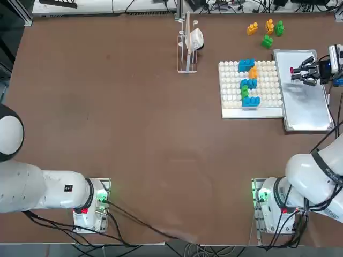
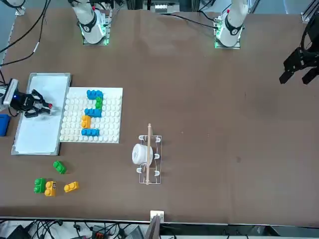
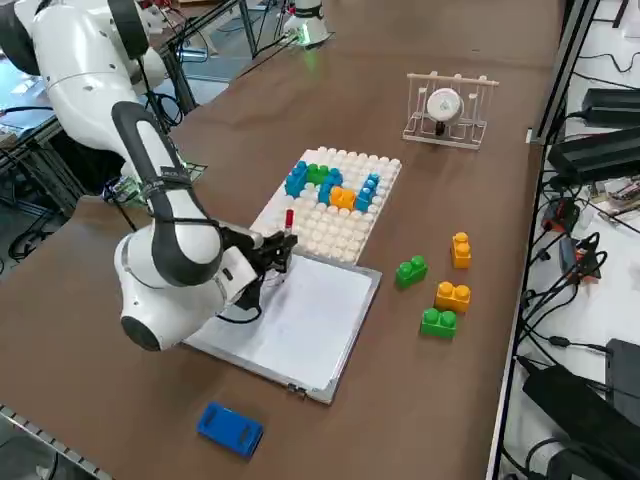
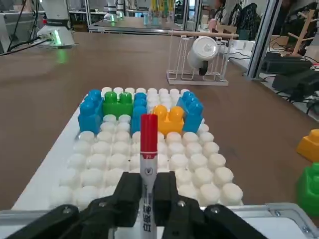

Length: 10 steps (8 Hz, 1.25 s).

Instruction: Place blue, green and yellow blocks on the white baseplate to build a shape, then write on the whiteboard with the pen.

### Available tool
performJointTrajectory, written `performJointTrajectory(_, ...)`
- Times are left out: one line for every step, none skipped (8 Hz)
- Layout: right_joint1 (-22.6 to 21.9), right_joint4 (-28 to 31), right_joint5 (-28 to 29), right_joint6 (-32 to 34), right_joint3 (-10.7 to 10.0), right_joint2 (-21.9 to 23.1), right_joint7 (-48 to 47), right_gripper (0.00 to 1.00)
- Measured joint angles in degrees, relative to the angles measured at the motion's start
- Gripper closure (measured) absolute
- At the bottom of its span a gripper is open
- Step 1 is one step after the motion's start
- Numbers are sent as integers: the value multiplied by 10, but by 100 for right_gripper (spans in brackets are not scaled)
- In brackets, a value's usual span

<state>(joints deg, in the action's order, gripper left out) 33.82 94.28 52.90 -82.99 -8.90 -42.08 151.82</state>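
The pen (image 1: 293, 70), seen from above, is clamped in the right gripper (image 1: 300, 72) over the whiteboard (image 1: 308, 110); the blocks (image 1: 248, 81) already stand on the baseplate (image 1: 230, 101), writing remains. From the front, spare bricks (image 2: 50, 185) lie aside. The wrist camera shows a rack (image 4: 197, 59) beyond, nothing blocking.

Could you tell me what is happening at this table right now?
The right arm's pincer is shut on the pen, its red cap pointing up, and hangs over the whiteboard. Beside the board, the white baseplate already carries a shape of blue, green and yellow blocks. Four spare blocks lie loose on the table beyond the plate. No writing shows on the board so far.
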Motion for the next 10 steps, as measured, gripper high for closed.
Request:
performJointTrajectory(-1,-15,2,0,0,-10,0,82)
performJointTrajectory(-1,-35,2,0,0,-22,0,82)
performJointTrajectory(-1,-55,2,2,0,-35,0,82)
performJointTrajectory(-1,-75,2,3,0,-49,0,82)
performJointTrajectory(0,-93,2,7,-1,-62,0,82)
performJointTrajectory(4,-110,2,14,-1,-75,0,82)
performJointTrajectory(11,-127,2,20,-2,-85,0,82)
performJointTrajectory(18,-143,2,28,-2,-93,0,82)
performJointTrajectory(21,-153,2,34,-2,-96,0,82)
performJointTrajectory(20,-157,3,37,1,-98,0,82)
